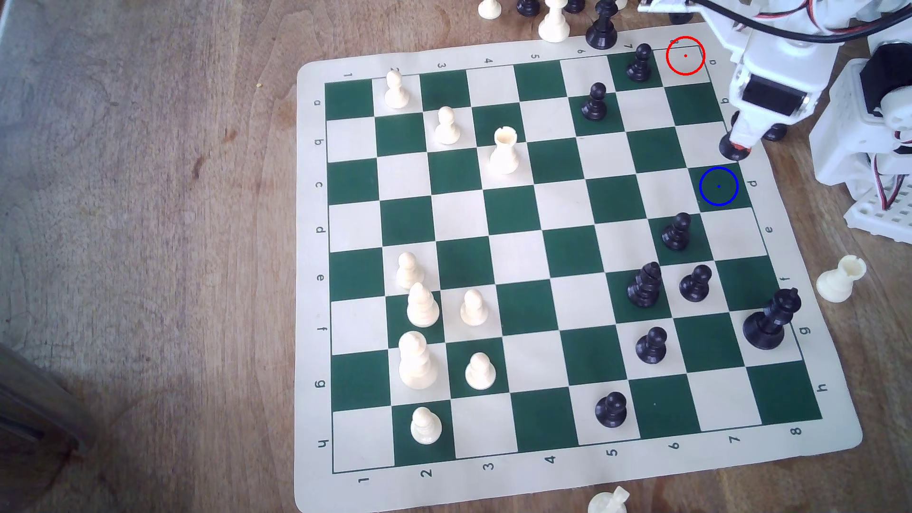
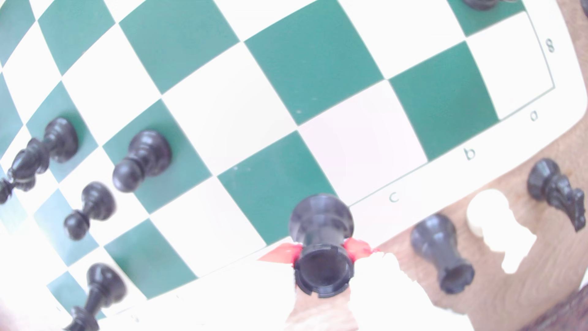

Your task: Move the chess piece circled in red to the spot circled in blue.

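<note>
The black rook (image 2: 321,242) is held between my gripper's (image 2: 319,251) red-tipped fingers (image 2: 280,253), which close on it just under its notched top. In the exterior view the gripper (image 1: 739,144) and the rook's round base (image 1: 729,152) are at the board's right edge by row c. That is one square short of the blue-ringed dark green square (image 1: 718,186), which is bare. The red-ringed cream corner square (image 1: 685,55) is empty. I cannot tell whether the rook's base touches the board.
A black pawn (image 1: 677,232) stands diagonally below the blue ring, with more black pieces and the black king (image 1: 770,320) further down. Captured pieces lie off the board beside the gripper: a black rook (image 2: 445,254), a white knight (image 2: 490,216), a black knight (image 2: 556,191). The arm's white base (image 1: 868,148) is to the right.
</note>
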Action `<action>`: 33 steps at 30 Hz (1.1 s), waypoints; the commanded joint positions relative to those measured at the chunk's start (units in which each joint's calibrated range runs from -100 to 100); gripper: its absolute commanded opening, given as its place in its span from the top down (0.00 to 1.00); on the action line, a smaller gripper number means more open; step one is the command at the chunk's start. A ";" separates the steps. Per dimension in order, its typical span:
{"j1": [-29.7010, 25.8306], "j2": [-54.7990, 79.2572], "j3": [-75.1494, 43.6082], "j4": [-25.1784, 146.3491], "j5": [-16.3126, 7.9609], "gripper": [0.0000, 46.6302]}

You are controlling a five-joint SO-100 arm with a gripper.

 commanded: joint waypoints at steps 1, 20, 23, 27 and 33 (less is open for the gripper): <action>-4.78 0.23 -0.48 -2.65 -1.51 1.00; -9.55 5.15 6.13 -12.15 -2.34 1.00; -9.24 5.24 6.41 -12.15 -1.90 1.00; -6.81 4.81 6.68 -11.74 -0.20 1.00; -6.18 4.47 7.49 -11.50 0.49 1.00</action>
